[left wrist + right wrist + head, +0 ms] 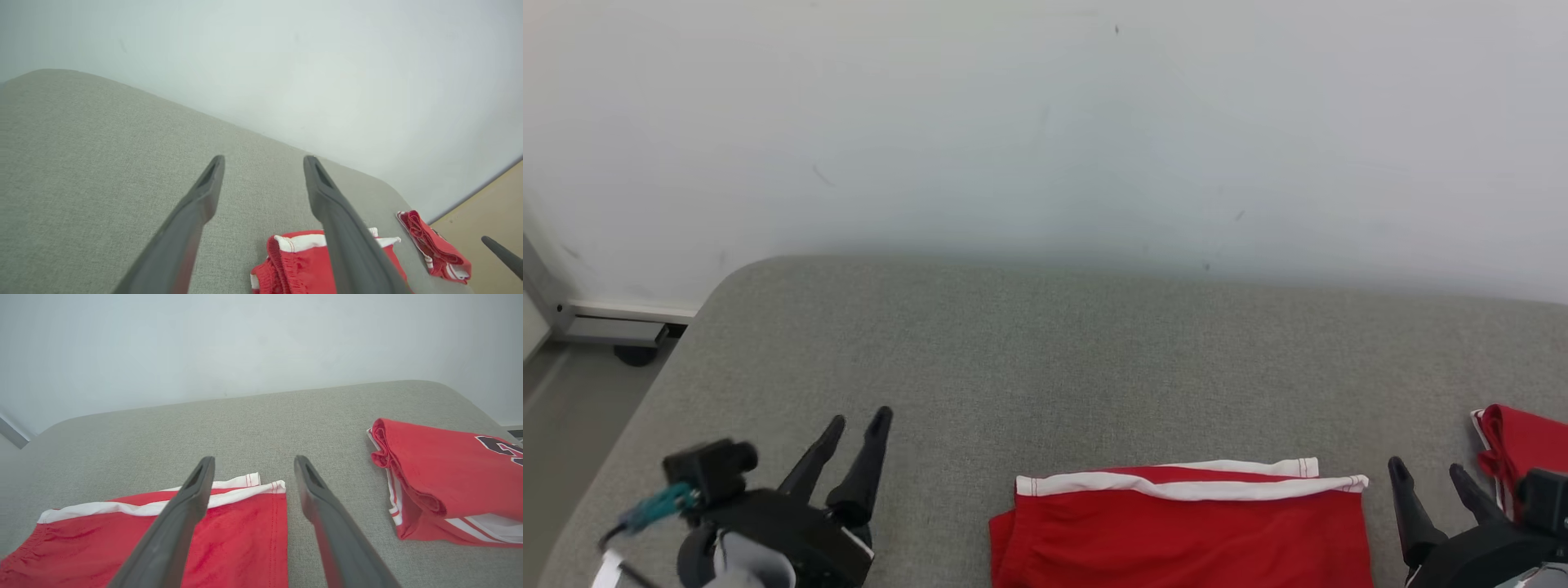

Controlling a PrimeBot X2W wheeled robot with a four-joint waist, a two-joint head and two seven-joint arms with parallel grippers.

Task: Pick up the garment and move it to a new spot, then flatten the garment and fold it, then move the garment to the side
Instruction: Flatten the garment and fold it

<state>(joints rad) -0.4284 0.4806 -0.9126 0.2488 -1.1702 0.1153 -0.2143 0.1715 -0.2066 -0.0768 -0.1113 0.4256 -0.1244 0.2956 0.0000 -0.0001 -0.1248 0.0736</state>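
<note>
The garment (1184, 531) is a pair of red shorts with a white hem, lying folded and flat on the grey cushioned surface (1045, 351) at the near edge. My left gripper (859, 418) stands open to its left, well apart from it and holding nothing. My right gripper (1427, 467) is open just off the garment's right edge. In the left wrist view the garment (298, 265) lies low behind the open gripper (264, 160). The right wrist view shows the garment's (237, 539) right corner under the open gripper (254, 459), whose left finger is over the cloth.
A second red garment (1523, 445), a folded jersey with dark lettering (445, 482), lies at the far right of the surface. A pale wall rises behind. Floor (572, 425) and a grey base rail (613, 331) show past the surface's left edge.
</note>
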